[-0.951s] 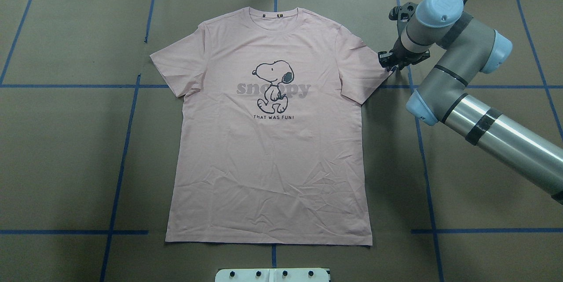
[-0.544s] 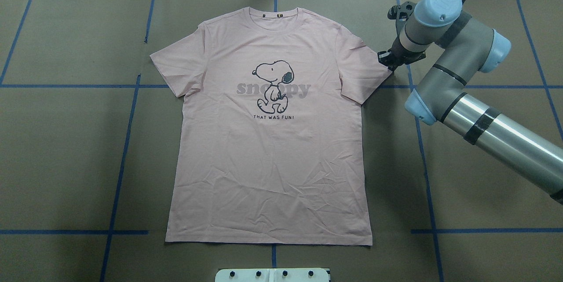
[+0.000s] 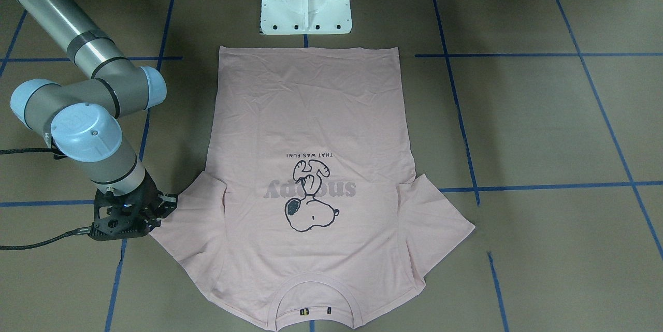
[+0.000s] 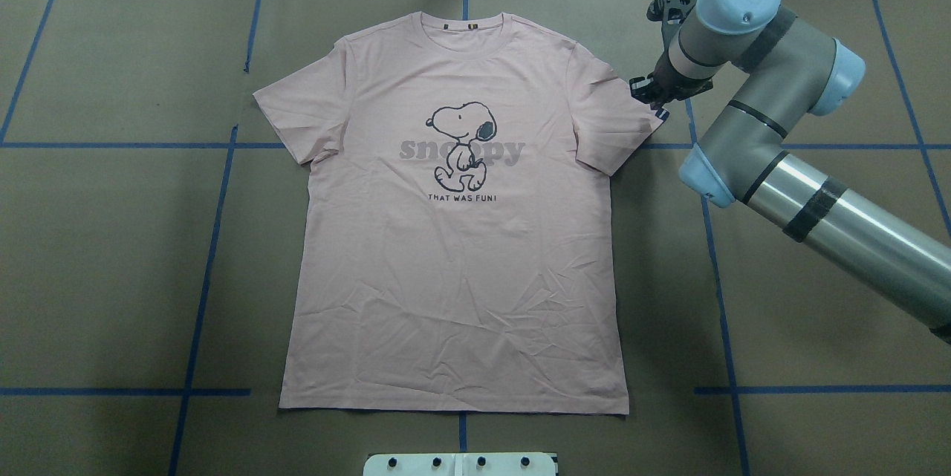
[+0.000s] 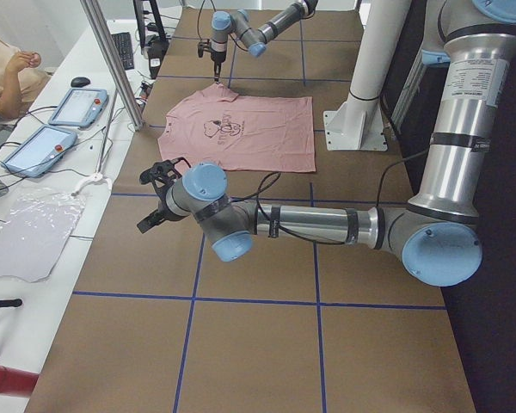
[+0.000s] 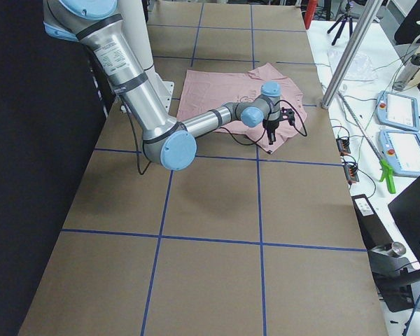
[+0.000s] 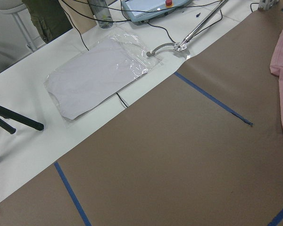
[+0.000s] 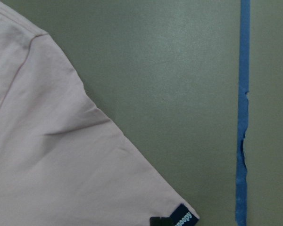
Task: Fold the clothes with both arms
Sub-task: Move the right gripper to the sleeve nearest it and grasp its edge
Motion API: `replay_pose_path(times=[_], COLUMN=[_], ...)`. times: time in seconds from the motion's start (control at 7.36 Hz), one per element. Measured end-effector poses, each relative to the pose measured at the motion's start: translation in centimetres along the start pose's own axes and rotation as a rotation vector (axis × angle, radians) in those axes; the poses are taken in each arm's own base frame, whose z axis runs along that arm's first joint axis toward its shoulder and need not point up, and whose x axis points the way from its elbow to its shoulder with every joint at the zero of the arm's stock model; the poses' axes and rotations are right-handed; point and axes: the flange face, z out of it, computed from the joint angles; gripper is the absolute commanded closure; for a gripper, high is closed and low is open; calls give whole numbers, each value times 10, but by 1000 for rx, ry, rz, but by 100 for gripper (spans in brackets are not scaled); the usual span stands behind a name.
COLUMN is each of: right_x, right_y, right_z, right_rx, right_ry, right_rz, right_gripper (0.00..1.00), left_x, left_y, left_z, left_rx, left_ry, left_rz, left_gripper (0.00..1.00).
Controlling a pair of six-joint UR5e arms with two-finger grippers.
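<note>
The pale pink T-shirt (image 4: pixel 453 253) lies flat, print up, neckline at the far side; it also shows in the front view (image 3: pixel 311 114) and both side views (image 5: pixel 241 129) (image 6: pixel 224 87). My right gripper (image 4: pixel 645 92) stands at the outer edge of the shirt's right sleeve, low over it (image 3: pixel 161 206), jaws closed, holding nothing. The right wrist view shows that sleeve corner (image 8: pixel 61 165) with its small black tag (image 8: pixel 183 217). My left gripper (image 5: pixel 157 200) shows only in the left side view, off the shirt's left side; I cannot tell if it is open.
The white pedestal base (image 3: pixel 305 0) stands just behind the shirt's hem. Blue tape lines (image 4: pixel 208 238) cross the brown table. A clear plastic bag (image 7: pixel 99 75) and teach pendants (image 5: pixel 73 107) lie on the white side table beyond the far edge.
My right gripper has moved a little left and toward the far side, from just off the sleeve's tip onto its outer edge. The shirt has not moved.
</note>
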Motion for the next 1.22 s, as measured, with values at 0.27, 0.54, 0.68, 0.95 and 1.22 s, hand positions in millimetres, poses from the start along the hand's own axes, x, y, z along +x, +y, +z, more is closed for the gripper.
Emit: replay_pose_path(times=[0.27, 0.54, 0.68, 0.95, 1.22], right_x=[12, 11, 11, 16, 18], right_y=[1, -1, -1, 3, 5], right_z=[15, 19, 19, 25, 28], right_rx=[8, 21, 22, 15, 12], right_ry=[-6, -24, -26, -17, -14], right_rz=[-4, -1, 3, 9, 10], right_gripper=[47, 52, 54, 55, 70], left_x=[0, 0, 0, 0, 0], left_y=[0, 0, 0, 0, 0], left_z=[0, 0, 0, 0, 0], left_rx=[0, 0, 1, 1, 1], left_ry=[0, 0, 0, 0, 0], left_rz=[0, 1, 2, 2, 3], left_gripper=[0, 0, 0, 0, 0])
